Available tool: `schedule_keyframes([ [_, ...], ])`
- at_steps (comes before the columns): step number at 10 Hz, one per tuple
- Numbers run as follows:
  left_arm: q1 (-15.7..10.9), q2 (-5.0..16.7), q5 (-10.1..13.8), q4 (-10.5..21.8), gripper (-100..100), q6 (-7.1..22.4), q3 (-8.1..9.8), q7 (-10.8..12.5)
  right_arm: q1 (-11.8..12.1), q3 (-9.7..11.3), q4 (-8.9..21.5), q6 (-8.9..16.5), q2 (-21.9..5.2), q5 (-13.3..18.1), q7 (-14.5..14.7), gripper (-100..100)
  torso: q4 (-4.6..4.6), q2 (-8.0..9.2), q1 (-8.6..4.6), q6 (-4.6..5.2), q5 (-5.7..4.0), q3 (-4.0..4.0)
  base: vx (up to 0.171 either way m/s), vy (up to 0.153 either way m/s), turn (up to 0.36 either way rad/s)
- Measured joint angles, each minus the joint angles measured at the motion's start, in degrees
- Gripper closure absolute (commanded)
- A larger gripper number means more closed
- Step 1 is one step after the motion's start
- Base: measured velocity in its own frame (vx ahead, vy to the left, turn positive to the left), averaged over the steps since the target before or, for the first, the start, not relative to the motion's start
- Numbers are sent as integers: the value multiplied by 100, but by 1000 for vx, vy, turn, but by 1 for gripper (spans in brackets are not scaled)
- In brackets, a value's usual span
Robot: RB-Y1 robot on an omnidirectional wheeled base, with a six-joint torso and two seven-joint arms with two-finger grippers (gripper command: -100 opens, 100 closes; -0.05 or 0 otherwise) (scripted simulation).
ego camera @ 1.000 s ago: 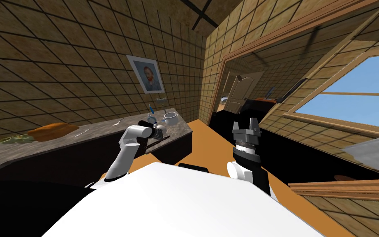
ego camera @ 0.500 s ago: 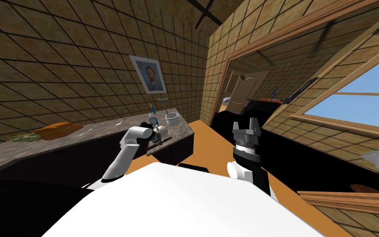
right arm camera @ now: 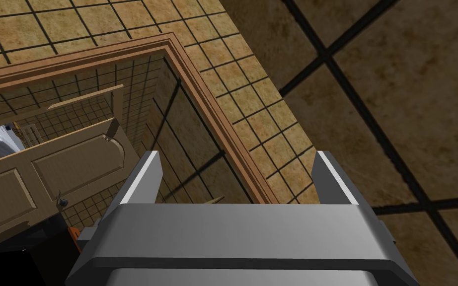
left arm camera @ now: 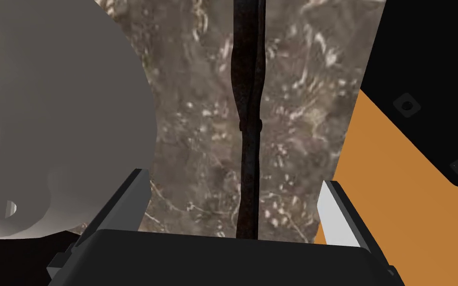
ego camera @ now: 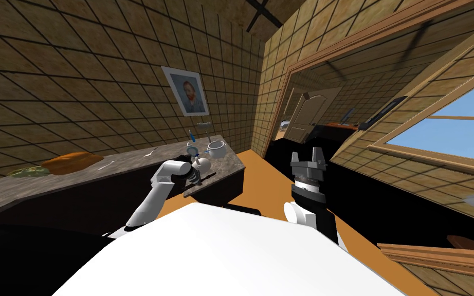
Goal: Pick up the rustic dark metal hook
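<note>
Left pincer (left arm camera: 234, 179) wide; dark hook (left arm camera: 249, 99) lies on marbled worktop (left arm camera: 198, 129), midway between fingers (left arm camera: 134, 196), untouched, stretching toward pincer's 12 o'clock.

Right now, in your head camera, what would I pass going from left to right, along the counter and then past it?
Green heap → orange cloth → small pale pot → right gripper → window.
</note>
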Motion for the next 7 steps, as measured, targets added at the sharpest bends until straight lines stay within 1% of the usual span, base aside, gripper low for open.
schedule_keyframes([
  [3, -14, -49, -103, 299, -100, -273, -55, -130, 0, 0, 0, 0, 0, 0, 0, 0, 1, 3, -4, 0, -2, 2, -2, -10, -7],
  [4, -13, -52, -107, 309, 100, -294, -57, -140, 0, 0, 0, 0, 0, 0, 0, 0, 1, 3, -3, 0, -2, 2, 0, 0, 0],
  [7, -12, -52, -106, 309, 100, -288, -56, -134, 0, 0, 0, 0, 0, 0, 0, 0, 1, 0, 6, 1, 2, 0, 0, 0, 0],
])
